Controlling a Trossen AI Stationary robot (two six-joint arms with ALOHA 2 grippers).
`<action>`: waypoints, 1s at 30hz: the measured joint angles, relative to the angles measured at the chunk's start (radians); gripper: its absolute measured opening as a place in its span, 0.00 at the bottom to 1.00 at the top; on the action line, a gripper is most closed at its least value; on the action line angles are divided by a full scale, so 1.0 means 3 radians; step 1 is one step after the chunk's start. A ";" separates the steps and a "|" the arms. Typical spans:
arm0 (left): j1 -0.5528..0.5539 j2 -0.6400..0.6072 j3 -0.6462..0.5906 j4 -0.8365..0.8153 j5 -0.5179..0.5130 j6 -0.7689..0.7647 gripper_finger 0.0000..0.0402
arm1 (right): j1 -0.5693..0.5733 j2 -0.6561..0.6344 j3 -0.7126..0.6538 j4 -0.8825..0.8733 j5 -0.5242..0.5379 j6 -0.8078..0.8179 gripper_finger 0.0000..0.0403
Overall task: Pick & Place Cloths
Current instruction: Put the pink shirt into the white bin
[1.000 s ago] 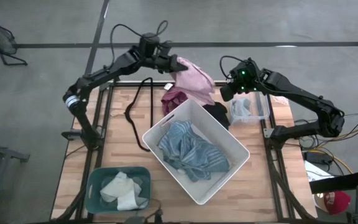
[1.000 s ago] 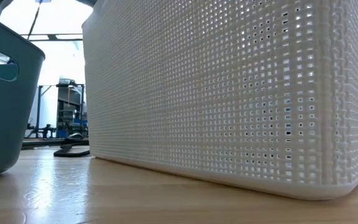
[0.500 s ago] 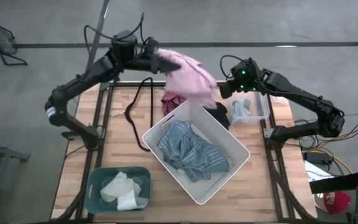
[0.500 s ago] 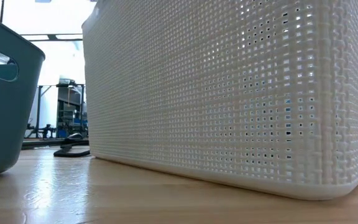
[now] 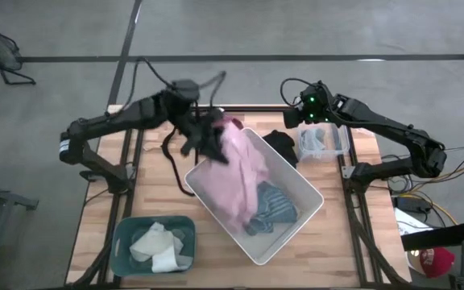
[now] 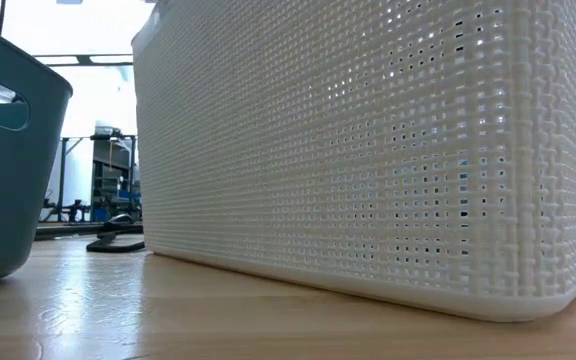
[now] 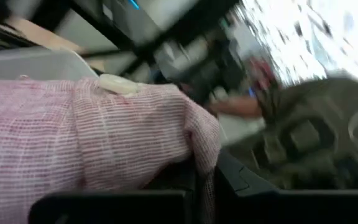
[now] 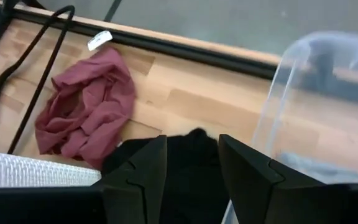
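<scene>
- Step in hand: placing. Left gripper (image 5: 208, 141) clamped on pink cloth (image 5: 236, 181), above far-left rim of white basket (image 5: 296, 234).
- Pink cloth draped from the rim down across the basket interior, covering most of blue striped cloth (image 5: 276, 205), which shows only at the far-right end.
- In left wrist view, pink cloth (image 7: 86, 140) bunched directly at the fingers, white tag (image 7: 120, 84) on top.
- Next move, judged: release over the basket, then lift clear so no fabric trails over the rim.
- Right gripper (image 5: 300, 117) over the back of the table, beside clear tub (image 5: 337, 141). Fingers (image 8: 135, 171) apart in right wrist view, holding nothing.
- Black cloth (image 8: 194, 155) directly beyond those fingers; maroon cloth (image 8: 89, 109) off to one side on bare wood, touching the black cloth.
- Likely next pick for the right arm: black cloth; requires descent and closure on a fold.
- Cream-white cloth (image 5: 158, 246) in teal bin (image 5: 123, 234) at the table's front-left corner.
- Risk: black cable (image 5: 171, 157) near the basket's left rim.
</scene>
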 joint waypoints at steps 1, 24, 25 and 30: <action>-0.0038 0.0006 -0.0046 -0.0001 0.0051 0.0088 0.05 | 0.0003 0.0000 -0.0026 0.0009 -0.0013 0.0076 0.35; -0.0194 0.0404 -0.1152 0.0170 -0.0525 -0.0630 0.17 | 0.0237 -0.0001 0.0208 0.0173 -0.0191 0.0093 0.15; -0.0193 0.0402 -0.1200 0.0232 -0.0540 -0.0704 0.18 | 0.0237 -0.0001 0.0230 0.0193 -0.0190 0.0091 0.15; -0.0188 0.0403 -0.1234 0.0448 -0.0627 -0.0916 0.20 | 0.0235 -0.0001 0.0280 0.0339 -0.0191 0.0098 0.15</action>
